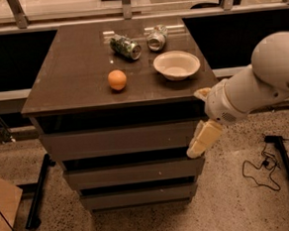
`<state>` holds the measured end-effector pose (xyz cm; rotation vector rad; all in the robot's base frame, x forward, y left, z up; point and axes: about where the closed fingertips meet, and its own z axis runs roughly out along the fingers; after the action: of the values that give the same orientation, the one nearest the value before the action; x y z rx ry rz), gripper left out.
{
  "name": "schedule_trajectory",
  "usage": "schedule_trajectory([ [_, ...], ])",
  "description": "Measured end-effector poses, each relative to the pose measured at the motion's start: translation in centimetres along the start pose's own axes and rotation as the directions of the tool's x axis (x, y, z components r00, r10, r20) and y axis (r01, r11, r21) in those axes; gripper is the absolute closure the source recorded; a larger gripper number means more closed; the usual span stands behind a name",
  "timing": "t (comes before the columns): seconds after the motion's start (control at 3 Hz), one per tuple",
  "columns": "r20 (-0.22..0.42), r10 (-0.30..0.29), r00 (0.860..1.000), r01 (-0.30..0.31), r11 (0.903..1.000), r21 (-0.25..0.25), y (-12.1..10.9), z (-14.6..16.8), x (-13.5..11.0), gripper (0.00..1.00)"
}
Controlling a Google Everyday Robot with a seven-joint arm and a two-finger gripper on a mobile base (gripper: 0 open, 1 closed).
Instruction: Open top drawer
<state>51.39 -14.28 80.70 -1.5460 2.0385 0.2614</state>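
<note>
The top drawer (119,140) is the widest grey-brown front panel, just under the dark cabinet top (68,88); it looks closed, flush with the two drawer fronts below it. My gripper (200,142) hangs from the white arm at the drawer's right end, pointing down and to the left. Its cream tip reaches the panel's lower right corner, at the gap above the middle drawer (133,172). I cannot tell whether it touches the panel.
On the cabinet top lie an orange (117,80), a white bowl (176,64) and two tipped cans (125,46) (156,38). A black stand leg and cable (282,167) lie on the floor at right, a cardboard box (2,207) at left.
</note>
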Motion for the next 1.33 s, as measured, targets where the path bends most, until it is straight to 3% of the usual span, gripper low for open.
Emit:
schedule_trajectory([
  [0.67, 0.065, 0.088, 0.994, -0.086, 0.9955, -0.04, 0.0, 8.5, 1.5, 0.0],
  [1.0, 0.089, 0.099, 0.991, -0.095, 0.9945, -0.044, -1.4, 11.7, 1.4, 0.0],
  [1.33, 0.087, 0.105, 0.991, -0.098, 0.9912, -0.089, -3.4, 15.9, 1.9, 0.02],
])
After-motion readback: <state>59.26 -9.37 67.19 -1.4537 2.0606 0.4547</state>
